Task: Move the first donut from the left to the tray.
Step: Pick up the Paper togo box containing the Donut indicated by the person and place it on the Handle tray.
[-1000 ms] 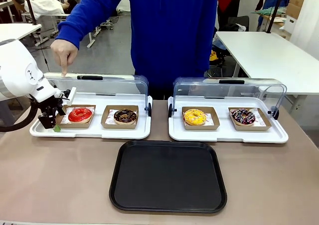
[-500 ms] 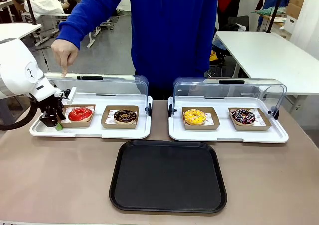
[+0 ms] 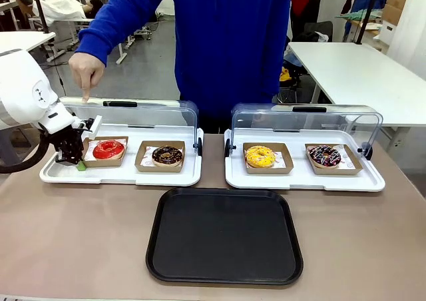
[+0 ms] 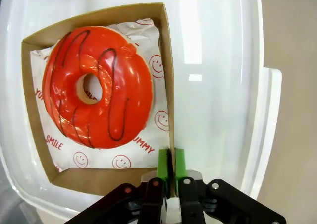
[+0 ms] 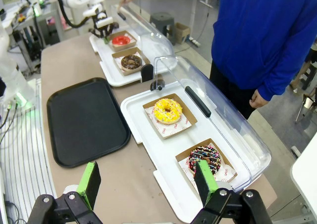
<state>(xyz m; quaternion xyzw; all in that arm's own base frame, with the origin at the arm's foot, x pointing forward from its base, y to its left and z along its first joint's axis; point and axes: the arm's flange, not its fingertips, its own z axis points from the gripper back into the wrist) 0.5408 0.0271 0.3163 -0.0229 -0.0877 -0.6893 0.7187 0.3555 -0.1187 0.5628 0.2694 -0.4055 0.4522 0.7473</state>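
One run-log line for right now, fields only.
left gripper: shut on cardboard tray wall | red donut: in that tray | black tray: bare | right gripper: open, aloft

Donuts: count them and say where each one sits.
4, each in a cardboard tray. Red donut and chocolate donut sit in the left display case; yellow donut and sprinkled donut in the right display case. None seem hidden.
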